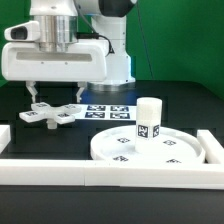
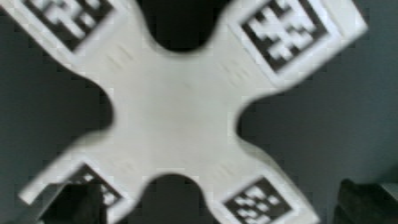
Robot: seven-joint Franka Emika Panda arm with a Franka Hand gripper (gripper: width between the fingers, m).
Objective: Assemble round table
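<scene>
The white cross-shaped foot piece (image 1: 52, 113) stands on a short stem on the black table at the exterior view's left, with tags on its arms. My gripper (image 1: 57, 96) hangs just above it, open, one finger on each side and nothing held. In the wrist view the foot piece (image 2: 187, 110) fills the picture, and the gripper (image 2: 222, 204) shows only as dark fingertips (image 2: 71, 200) at the edge. The large round disc (image 1: 120, 150) lies at the front right. The short cylinder leg (image 1: 148, 120) stands upright on it.
The marker board (image 1: 112, 111) lies flat on the table between the foot piece and the disc. Long white border bars run along the front (image 1: 110, 175), the right (image 1: 212, 148) and the left (image 1: 4, 135). The robot's base stands behind.
</scene>
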